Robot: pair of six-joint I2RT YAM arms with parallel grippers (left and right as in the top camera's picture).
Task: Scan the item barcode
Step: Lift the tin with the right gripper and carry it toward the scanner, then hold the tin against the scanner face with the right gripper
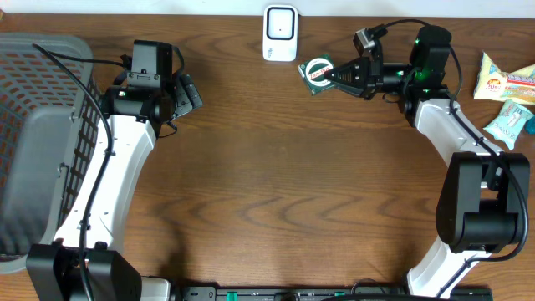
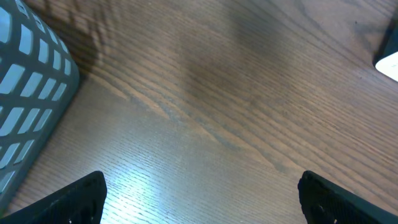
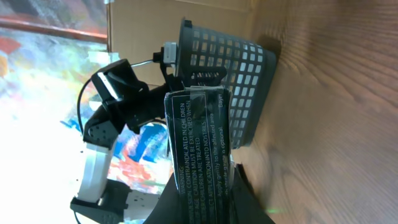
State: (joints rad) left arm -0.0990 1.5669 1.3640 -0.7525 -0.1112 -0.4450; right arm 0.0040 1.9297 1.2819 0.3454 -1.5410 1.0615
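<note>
Right wrist view, nearest first: the right jaws are pinched narrow on a flat packet (image 3: 199, 155). It stands up from between them with its black, text-printed back to the lens. Past the packet runs the wooden counter (image 3: 348, 93), then the left arm (image 3: 115, 112), and farthest off a grey mesh basket (image 3: 239, 68). From overhead, the same packet (image 1: 318, 73) sticks out beyond the tips of the right jaws and shows a round green-and-white label. A white scanner unit (image 1: 280, 33) sits on the counter (image 1: 276, 184) just ahead of the packet. Two snack packs (image 1: 506, 81) lie on the counter behind the right jaws, beyond the arm. The left jaws stand wide apart and hold nothing. They hang over bare wood (image 2: 217, 93), with the basket (image 2: 31, 93) just beside them.
</note>
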